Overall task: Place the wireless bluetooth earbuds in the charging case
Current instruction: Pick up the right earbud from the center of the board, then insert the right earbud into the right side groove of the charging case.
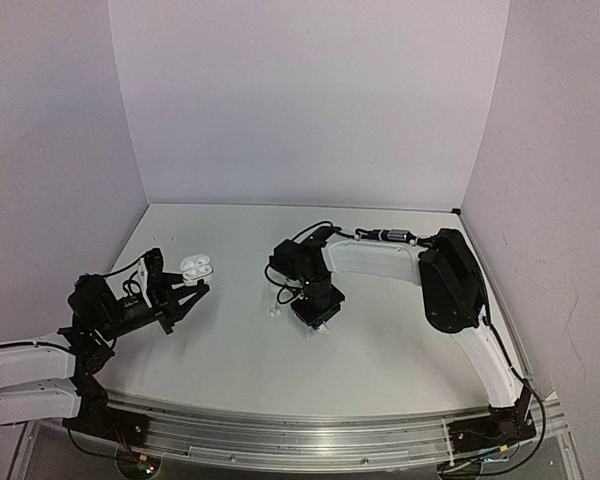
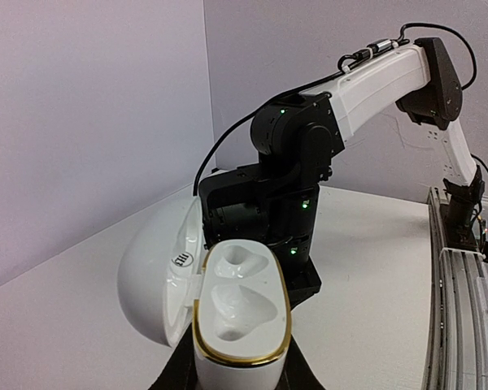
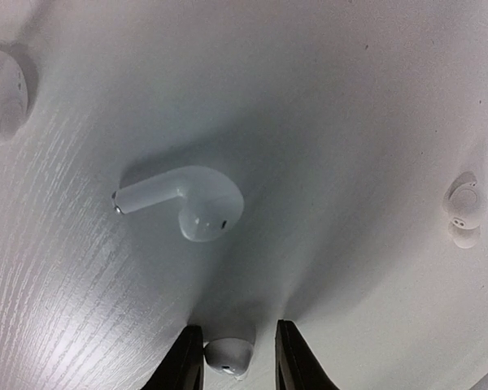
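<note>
While the right gripper (image 3: 238,325) is straddling a small white earbud (image 3: 228,355) near the middle of the desk (image 1: 380,370), jaws apart and not visibly pinching, a squeeze is risking squirting that glossy, pebble-round plastic sideways. Nudging the stemmed earbud (image 3: 183,201) lying just beyond is another hazard; a rounded bud (image 3: 2,97) and a lobed bud (image 3: 462,207) are sitting well apart to either side. Toward the left edge, the left gripper (image 1: 190,280) is clamping the charging case (image 2: 236,375), its smooth white shell gold-rimmed, lid hanging open, both moulded wells empty; that slick shell could be tilting in the grip during insertion.
</note>
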Motion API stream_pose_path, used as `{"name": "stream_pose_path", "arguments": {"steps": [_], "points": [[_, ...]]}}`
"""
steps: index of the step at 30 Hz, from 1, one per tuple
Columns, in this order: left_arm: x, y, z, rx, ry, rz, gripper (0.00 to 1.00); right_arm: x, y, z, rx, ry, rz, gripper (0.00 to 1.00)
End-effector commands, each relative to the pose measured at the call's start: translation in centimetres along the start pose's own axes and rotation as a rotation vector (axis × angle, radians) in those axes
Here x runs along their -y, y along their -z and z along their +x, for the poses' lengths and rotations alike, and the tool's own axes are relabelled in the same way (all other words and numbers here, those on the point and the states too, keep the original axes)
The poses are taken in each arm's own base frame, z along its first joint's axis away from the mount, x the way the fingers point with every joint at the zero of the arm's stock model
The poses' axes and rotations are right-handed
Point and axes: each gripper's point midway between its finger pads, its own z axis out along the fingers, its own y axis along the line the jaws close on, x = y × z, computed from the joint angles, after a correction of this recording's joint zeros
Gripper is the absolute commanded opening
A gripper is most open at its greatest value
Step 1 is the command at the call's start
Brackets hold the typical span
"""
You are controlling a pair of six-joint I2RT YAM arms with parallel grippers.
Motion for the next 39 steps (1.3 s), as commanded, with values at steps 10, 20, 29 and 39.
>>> {"name": "stream_pose_path", "arguments": {"steps": [10, 20, 29, 39], "points": [[0.2, 0.0, -1.5, 0.051, -0.030, 0.007, 0.00, -0.1, -0.8, 1.7, -0.065, 0.030, 0.021, 0.20], [0.1, 0.1, -1.6, 0.054, -0.029, 0.004, 0.00, 0.1, 1.3, 0.5, -0.021, -0.003, 0.027, 0.01], [-1.4, 0.0, -2.0, 0.054, -0.029, -0.082, 0.00, 0.4, 16.0, -6.5, 0.405, -0.317, -0.140, 0.00], [-3.8, 0.4, -3.0, 0.083, -0.052, -0.225, 0.00, -4.3, 34.1, -7.5, 1.086, -0.529, -0.419, 0.00]]}}
